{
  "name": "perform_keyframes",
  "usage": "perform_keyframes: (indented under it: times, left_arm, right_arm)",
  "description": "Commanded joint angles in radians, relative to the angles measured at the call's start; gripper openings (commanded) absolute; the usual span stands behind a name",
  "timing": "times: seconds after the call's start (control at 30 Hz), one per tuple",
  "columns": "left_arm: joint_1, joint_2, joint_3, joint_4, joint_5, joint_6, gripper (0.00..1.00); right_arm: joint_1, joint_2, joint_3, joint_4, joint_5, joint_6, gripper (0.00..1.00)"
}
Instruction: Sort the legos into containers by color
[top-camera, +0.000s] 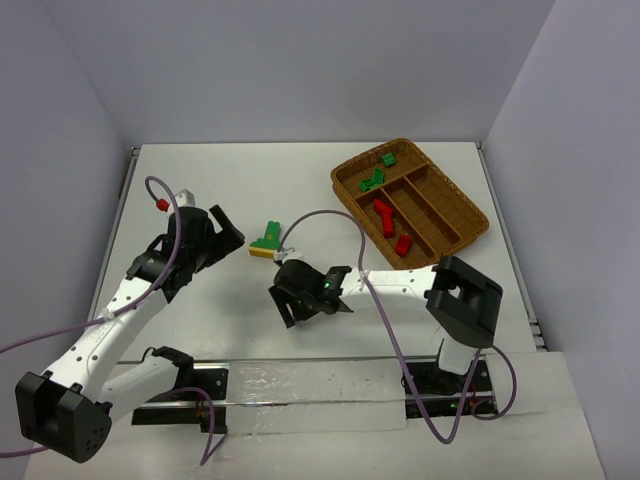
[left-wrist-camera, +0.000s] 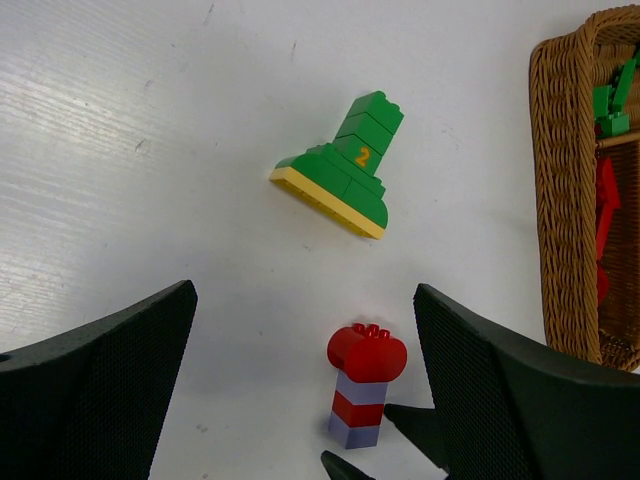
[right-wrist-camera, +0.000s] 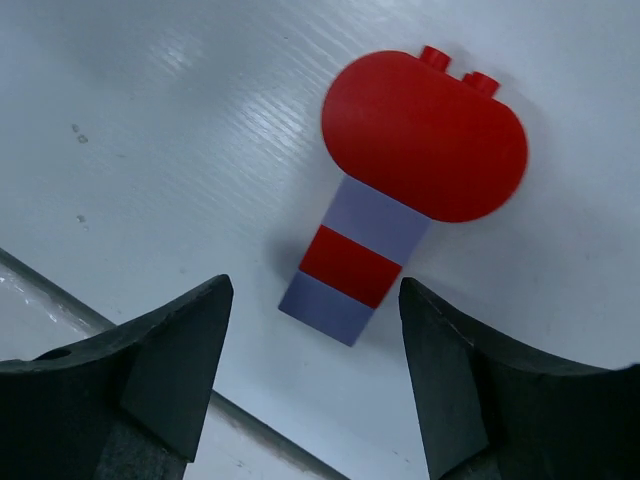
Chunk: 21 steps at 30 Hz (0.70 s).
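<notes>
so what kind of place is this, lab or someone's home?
Most likely a lab test cell: a white table boxed in by plain walls, two robot arms bolted at its near edge, and only toy bricks and a wicker tray as props.

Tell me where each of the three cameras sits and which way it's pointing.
Top external: high behind the bases, looking down on the table, wicker tray, left arm and right arm.
Left wrist: on the left arm, facing the green-and-yellow stack; its open left tool frames the bottom.
Right wrist: close over the red-and-lilac stack; its open right tool flanks it.
Shared: both wrist views show the red-and-lilac stack.
</notes>
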Motion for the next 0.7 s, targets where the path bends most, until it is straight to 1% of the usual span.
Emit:
perform_keyframes:
  times: [0.0,0.13,0.23,0.37,0.5,0.53,0.57,0.6,0.67]
  left_arm:
    - [0.004,-0.032,0.021,0.001,-0.011,-0.012,0.97]
    - [0.004,-0.027,0.019,0.001,-0.003,-0.013,0.97]
    - [0.004,-0.029,0.019,0.001,0.002,-0.016,0.97]
    - [0.004,-0.038,0.019,-0.001,-0.002,-0.013,0.97]
    - [0.004,-0.039,0.016,0.000,-0.001,-0.013,0.97]
    - [0.004,-0.037,0.015,0.004,0.003,-0.013,0.97]
    - [0.004,-0.035,0.015,0.008,0.007,-0.013,0.97]
    - [0.004,-0.034,0.015,0.011,0.014,-0.012,0.97]
    - [0.004,-0.026,0.014,0.018,0.020,-0.009,0.97]
  right_arm:
    - [0.013,0.021,0.061,-0.011,0.054,0.015,0.68]
    - [0.014,0.052,0.080,-0.033,0.057,0.015,0.54]
    - [0.013,0.077,0.105,-0.056,0.059,0.022,0.50]
    - [0.013,0.071,0.102,-0.084,0.085,0.034,0.54]
    - [0.008,0.050,0.086,-0.116,0.143,0.046,0.54]
    - [0.004,0.048,0.081,-0.120,0.145,0.046,0.56]
    - [-0.001,0.043,0.073,-0.122,0.151,0.047,0.61]
    - [-0.006,0.039,0.067,-0.121,0.151,0.047,0.64]
    - [-0.010,0.038,0.058,-0.105,0.133,0.032,0.67]
